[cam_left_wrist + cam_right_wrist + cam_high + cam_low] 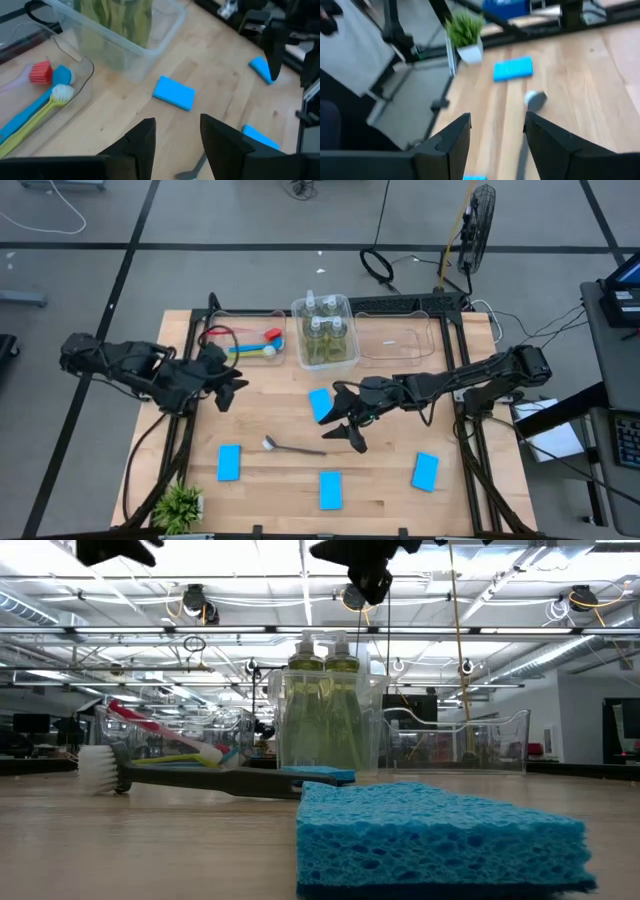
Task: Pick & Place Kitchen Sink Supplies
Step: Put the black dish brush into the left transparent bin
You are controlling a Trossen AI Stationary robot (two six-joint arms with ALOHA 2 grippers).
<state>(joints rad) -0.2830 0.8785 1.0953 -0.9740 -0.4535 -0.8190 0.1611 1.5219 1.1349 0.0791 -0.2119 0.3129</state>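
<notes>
The grey brush (292, 448) lies flat on the bench (270, 490), its white bristle head toward my left side and its slim handle running toward my right hand (343, 427). That hand hangs well above the handle's far end, fingers (547, 145) parted to a middling gap with nothing between them.

Four blue sponges rest on the bare wood. One sponge (320, 404) sits nearest the bottles, another (229, 462) lies near the bristle head, a third (331, 489) is toward the front edge, and the fourth (425, 471) lies well off on my right side.

At the back of the bench, the middle clear bin (324, 330) holds the bottles (322, 338) of yellow-green liquid, upright with white tops. The bin to its left (243, 340) holds the other brushes (262, 345): blue, red and yellow-green, lying lengthwise with heads together. A third clear bin (392, 342) stands to the right of the bottles.

My left hand (226, 381) hovers over the bench just in front of the brush bin, fingers (142, 145) also partly spread and holding nothing.

A small green plant (180, 505) stands at the front left corner of the bench.
</notes>
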